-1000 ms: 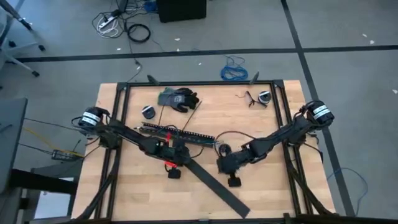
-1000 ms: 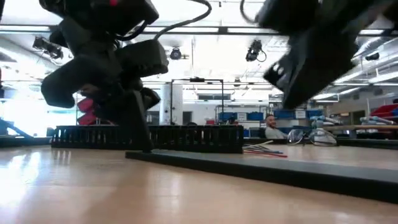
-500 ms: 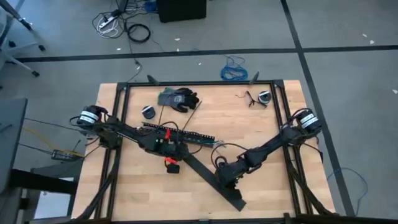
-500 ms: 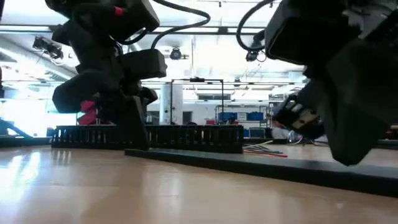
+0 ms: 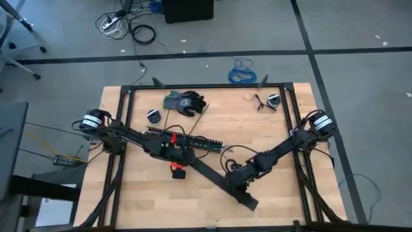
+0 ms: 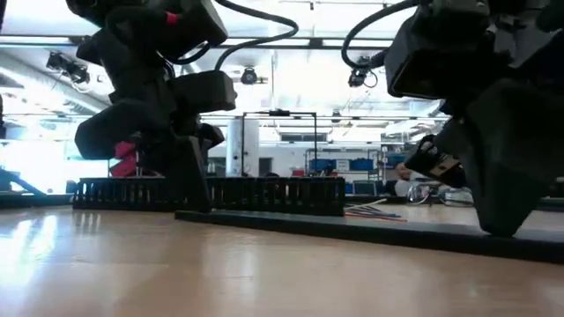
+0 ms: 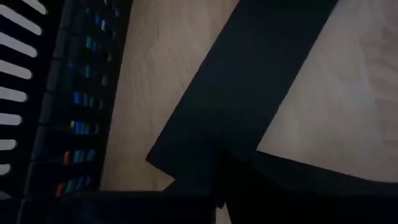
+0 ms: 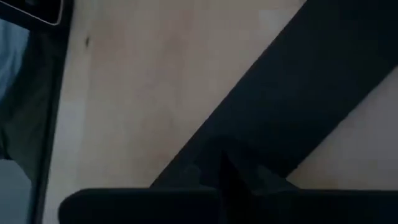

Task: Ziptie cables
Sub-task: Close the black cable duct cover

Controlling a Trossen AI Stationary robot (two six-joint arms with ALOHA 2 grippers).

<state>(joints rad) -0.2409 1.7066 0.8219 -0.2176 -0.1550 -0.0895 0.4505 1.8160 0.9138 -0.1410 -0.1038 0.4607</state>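
Both grippers are down on a long flat black strip (image 5: 215,182) that lies diagonally across the wooden table (image 5: 270,129). The left gripper (image 5: 183,162) is at the strip's far-left end, just beside a black slotted cable duct (image 5: 187,138), and the right gripper (image 5: 239,187) is near its near-right end. Each wrist view shows dark fingers meeting the strip's edge, so the jaws appear closed on it, though the contact itself is in shadow. The cables (image 6: 374,212), thin coloured wires, show in the low view lying on the table beyond the strip, towards the right; coloured strands also sit inside the duct (image 7: 74,134). The step seems to be handling the strip as a two-arm job. Doing it well likely means lifting both ends evenly, keeping the strip taut without twisting, and clearing the duct's comb and the loose wires. A black glove (image 5: 186,102) lies at the far side.
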